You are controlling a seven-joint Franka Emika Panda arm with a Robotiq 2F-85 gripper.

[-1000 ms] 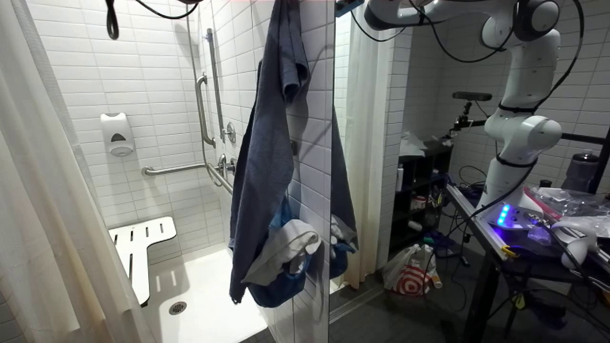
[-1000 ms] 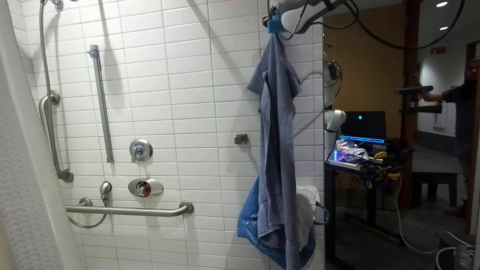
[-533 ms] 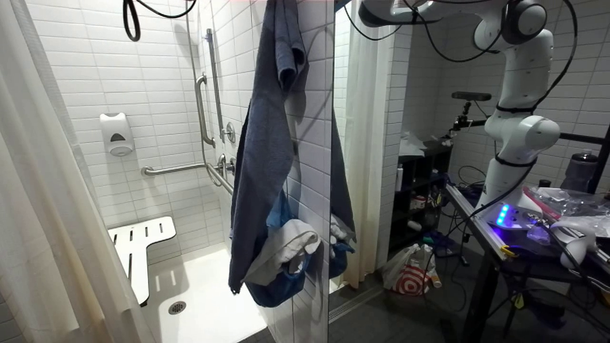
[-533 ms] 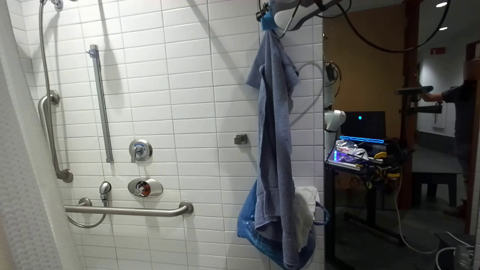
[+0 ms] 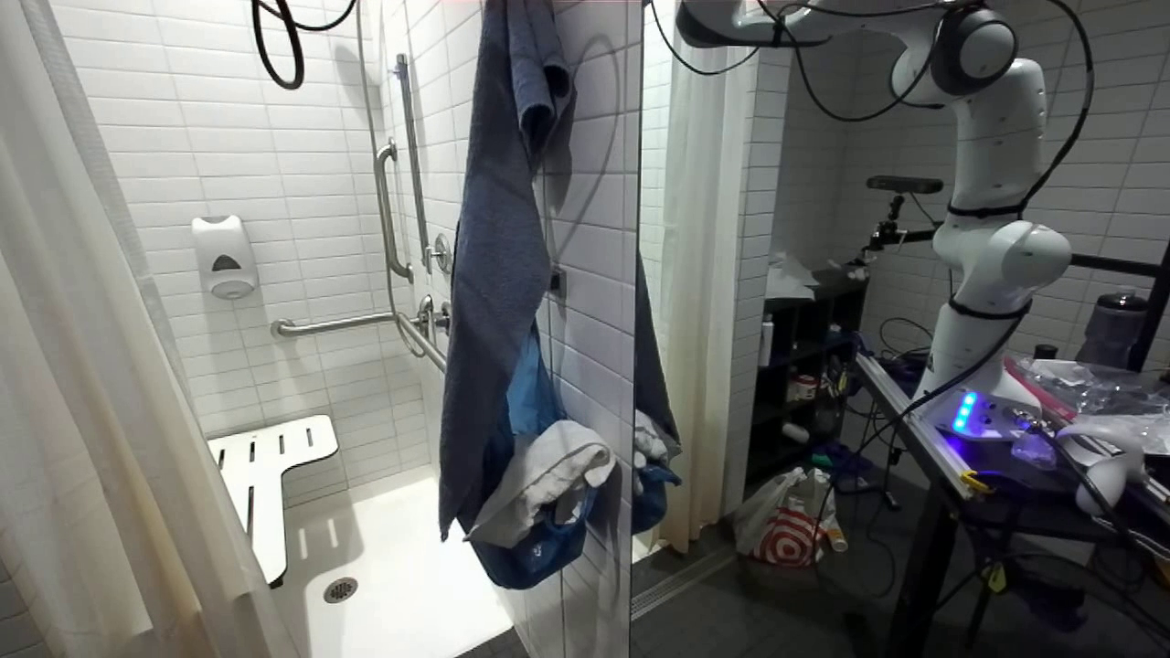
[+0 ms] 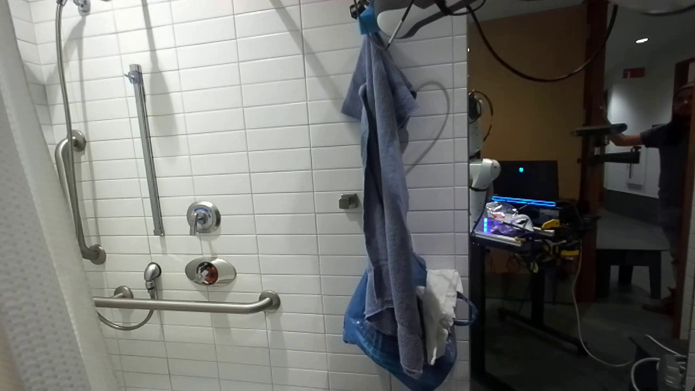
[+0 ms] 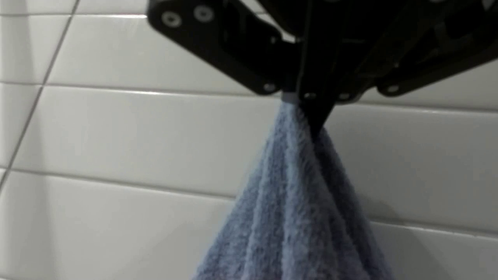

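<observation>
In both exterior views, a wall (image 6: 282, 136) of glossy white rectangular tiles was shown, divided by thin grey joints. Toward the left, the view was partly screened by a cream curtain (image 5: 91, 384), gathered in long, soft folds. At the top edge, the smooth, rounded casing of a pale robot arm (image 6: 421, 10) was cut off by the frame. From the arm's end, a long blue-grey towel (image 6: 383, 184) was suspended in front of the wall, its plush pile drawn to a narrow peak and spread below in deep pleats. Its lower end was seen over a sagging, glossy blue bag (image 6: 380, 352); whether the two were touching could not be told. A crumpled, matte white cloth (image 6: 438, 309) was draped from the bag's opening. In the wrist view, the black, angular jaws, dotted with round silvery fasteners, were clamped on the towel's peak. Just beside the towel's edge, a small, square-faced metal block (image 6: 347, 201) was mounted on the wall.
</observation>
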